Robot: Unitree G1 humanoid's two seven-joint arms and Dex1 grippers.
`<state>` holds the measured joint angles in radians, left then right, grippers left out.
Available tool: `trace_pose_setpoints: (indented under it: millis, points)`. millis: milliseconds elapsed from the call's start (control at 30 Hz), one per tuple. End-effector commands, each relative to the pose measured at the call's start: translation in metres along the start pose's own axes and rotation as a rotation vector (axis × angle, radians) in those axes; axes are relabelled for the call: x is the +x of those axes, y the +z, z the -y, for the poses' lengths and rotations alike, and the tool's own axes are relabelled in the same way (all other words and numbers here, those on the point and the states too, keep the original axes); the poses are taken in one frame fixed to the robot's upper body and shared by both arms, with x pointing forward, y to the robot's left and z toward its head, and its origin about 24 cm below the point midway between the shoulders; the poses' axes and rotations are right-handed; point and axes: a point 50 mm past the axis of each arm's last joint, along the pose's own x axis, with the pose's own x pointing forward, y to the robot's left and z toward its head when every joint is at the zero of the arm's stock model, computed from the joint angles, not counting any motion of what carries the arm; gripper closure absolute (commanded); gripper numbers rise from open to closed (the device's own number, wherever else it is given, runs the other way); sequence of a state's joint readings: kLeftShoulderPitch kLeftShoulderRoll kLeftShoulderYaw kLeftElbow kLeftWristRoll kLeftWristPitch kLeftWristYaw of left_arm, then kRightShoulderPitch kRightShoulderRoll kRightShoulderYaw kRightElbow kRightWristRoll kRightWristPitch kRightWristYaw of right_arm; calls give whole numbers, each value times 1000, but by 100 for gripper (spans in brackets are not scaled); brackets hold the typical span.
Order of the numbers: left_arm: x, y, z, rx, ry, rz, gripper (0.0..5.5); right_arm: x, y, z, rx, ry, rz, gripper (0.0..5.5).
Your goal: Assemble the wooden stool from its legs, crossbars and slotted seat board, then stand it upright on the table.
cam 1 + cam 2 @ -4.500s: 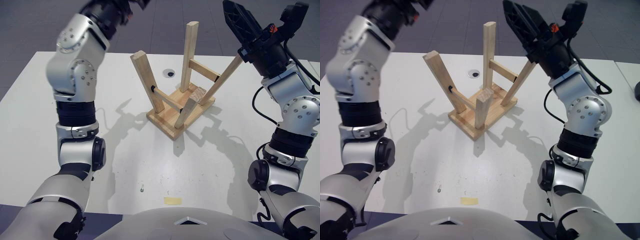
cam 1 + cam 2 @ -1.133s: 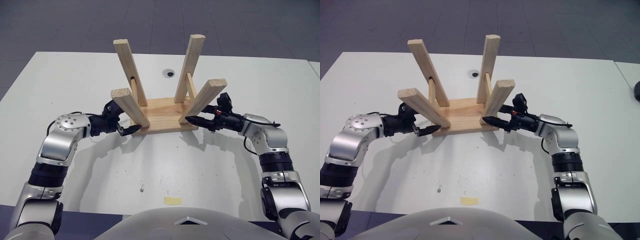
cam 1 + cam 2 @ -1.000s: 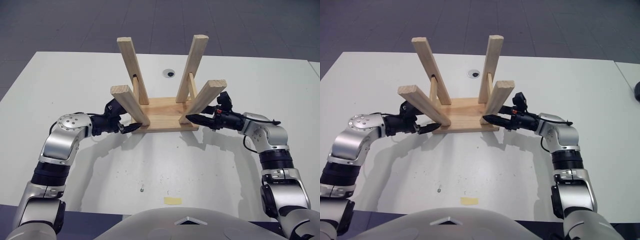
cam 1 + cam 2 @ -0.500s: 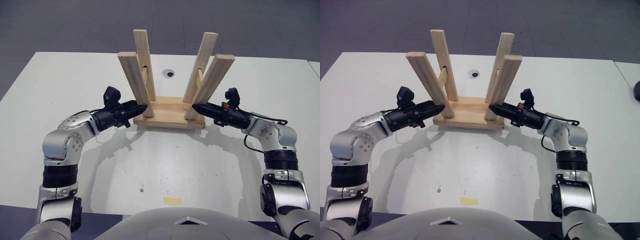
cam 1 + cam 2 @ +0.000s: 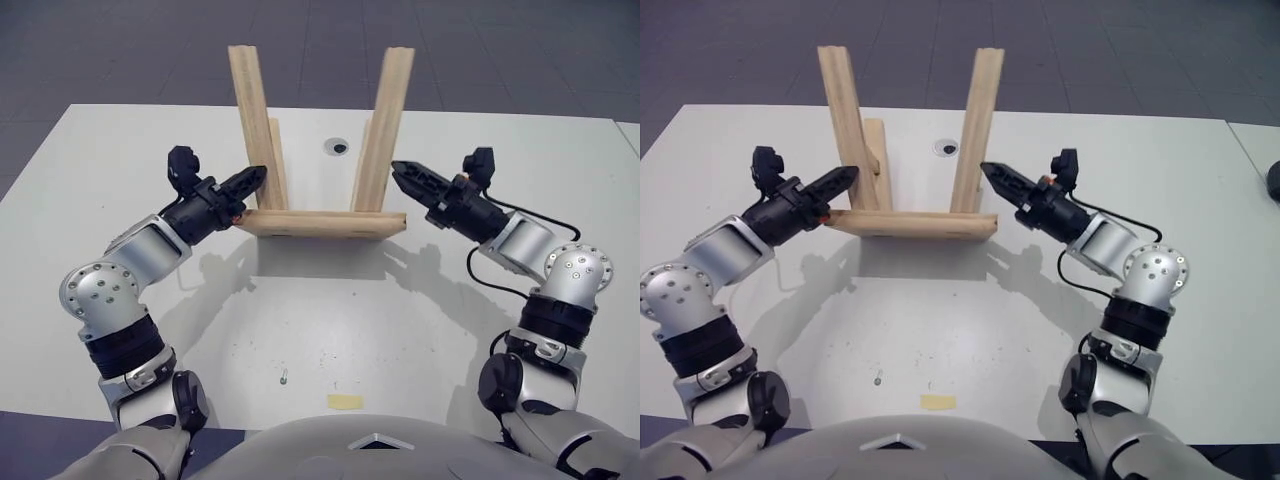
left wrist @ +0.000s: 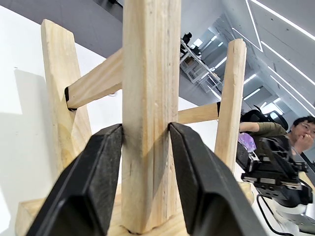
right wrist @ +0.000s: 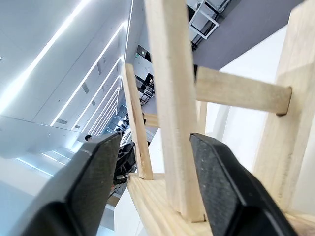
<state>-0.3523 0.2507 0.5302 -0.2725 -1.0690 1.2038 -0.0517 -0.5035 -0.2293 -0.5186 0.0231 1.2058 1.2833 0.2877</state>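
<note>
Release step, I judge: both grippers are opening to let go of the stool legs; next, move the arms away, leaving the stool legs up.

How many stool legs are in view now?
4: near left leg in the left gripper, near right leg at the right gripper, far left leg and far right leg behind those, partly hidden.
</note>
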Motion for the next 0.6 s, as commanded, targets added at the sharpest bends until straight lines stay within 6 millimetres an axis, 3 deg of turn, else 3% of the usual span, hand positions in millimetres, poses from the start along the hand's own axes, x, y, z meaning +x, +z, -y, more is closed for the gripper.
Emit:
trace_pose_setpoints:
  millis: [33, 167, 233, 367, 467, 533, 600]
  points:
    - [-2, 11, 3, 30, -22, 47, 301, -7, 11, 11, -57, -123, 21, 218]
    - [-6, 28, -8, 80, 17, 160, 241, -14, 18, 22, -170, -190, 67, 160]
    - [-11, 46, -12, 251, 58, 233, 201, -17, 18, 25, -336, -183, 57, 121]
    - [-28, 74, 8, 544, -102, 235, 135, -31, 13, 41, -733, -122, -167, 58]
    - [-45, 57, 26, 630, -374, -43, 87, -27, 10, 51, -917, -47, -319, 12]
    - [-48, 48, 22, 684, -418, -169, 56, -19, 9, 53, -972, 4, -353, 10]
    - [-38, 40, 8, 757, -375, -253, 20, -7, 9, 59, -1017, 21, -374, 10]
